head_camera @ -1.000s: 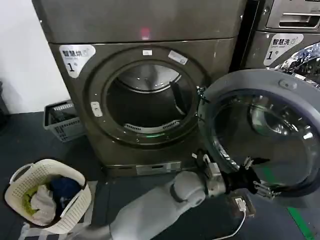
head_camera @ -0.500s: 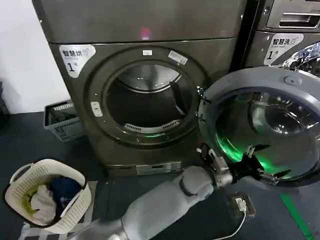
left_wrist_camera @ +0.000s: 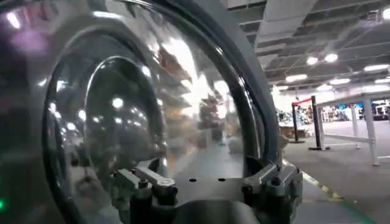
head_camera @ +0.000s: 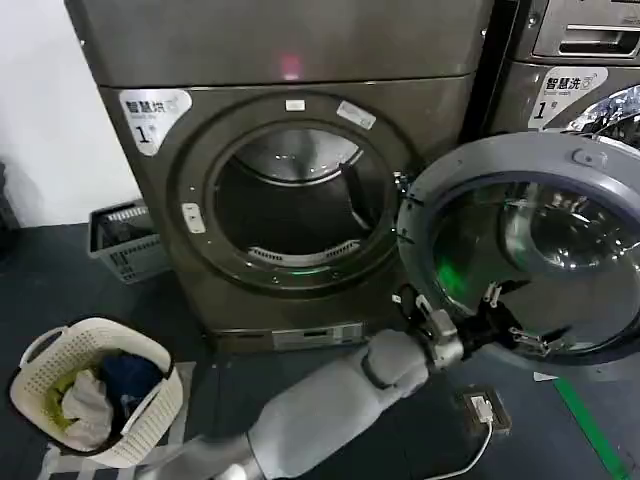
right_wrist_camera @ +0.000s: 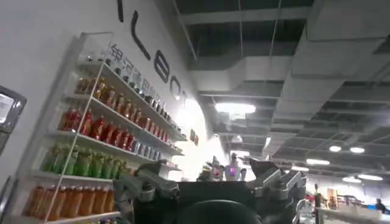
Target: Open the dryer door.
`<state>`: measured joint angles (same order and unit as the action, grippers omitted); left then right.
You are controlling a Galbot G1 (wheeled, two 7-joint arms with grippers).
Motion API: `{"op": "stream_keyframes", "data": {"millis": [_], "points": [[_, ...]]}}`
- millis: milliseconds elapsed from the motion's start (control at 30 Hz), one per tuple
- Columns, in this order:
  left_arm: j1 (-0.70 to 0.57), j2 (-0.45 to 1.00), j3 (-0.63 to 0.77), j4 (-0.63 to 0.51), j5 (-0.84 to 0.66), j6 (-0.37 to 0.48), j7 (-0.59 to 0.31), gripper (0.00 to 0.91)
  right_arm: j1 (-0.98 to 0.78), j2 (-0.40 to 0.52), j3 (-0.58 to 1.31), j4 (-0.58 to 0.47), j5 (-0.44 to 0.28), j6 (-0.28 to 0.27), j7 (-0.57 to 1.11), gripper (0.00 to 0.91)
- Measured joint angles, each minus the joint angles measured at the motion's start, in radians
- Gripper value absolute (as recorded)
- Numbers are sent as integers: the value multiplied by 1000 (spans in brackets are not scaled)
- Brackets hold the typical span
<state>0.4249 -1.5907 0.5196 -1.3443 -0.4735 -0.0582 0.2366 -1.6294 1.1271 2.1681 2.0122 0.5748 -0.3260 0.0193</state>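
Note:
The dryer door (head_camera: 470, 160) stands swung open to the right of the dryer's round opening (head_camera: 295, 200), its grey inner face and dark glass turned toward me. My left arm reaches across from the bottom. My left gripper (head_camera: 508, 325) is open at the lower part of the door's glass, with nothing between its fingers. In the left wrist view the door's curved glass (left_wrist_camera: 122, 109) looms just beyond the open left gripper (left_wrist_camera: 207, 179). My right gripper (right_wrist_camera: 210, 176) is open, pointing up toward a ceiling and shelves of bottles.
A white laundry basket (head_camera: 95, 390) with clothes sits on the floor at the lower left, and a grey crate (head_camera: 125, 240) stands beside the dryer. The neighbouring machine (head_camera: 570, 70) is behind the open door. A socket and cable (head_camera: 483, 408) lie on the floor below my left gripper.
My left gripper has risen along the lower part of the door's inner face, and the forearm has pushed farther right. The door has swung slightly wider.

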Motion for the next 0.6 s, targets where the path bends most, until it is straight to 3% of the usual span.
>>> {"op": "stream_keyframes", "data": {"millis": [400, 600], "points": [[1, 16, -3, -43, -46, -28, -7, 907, -14, -5, 14, 7, 2, 5, -25, 907], [27, 69, -4, -83, -80, -132, -5, 907, -15, -10, 17, 8, 4, 8, -25, 907]]}}
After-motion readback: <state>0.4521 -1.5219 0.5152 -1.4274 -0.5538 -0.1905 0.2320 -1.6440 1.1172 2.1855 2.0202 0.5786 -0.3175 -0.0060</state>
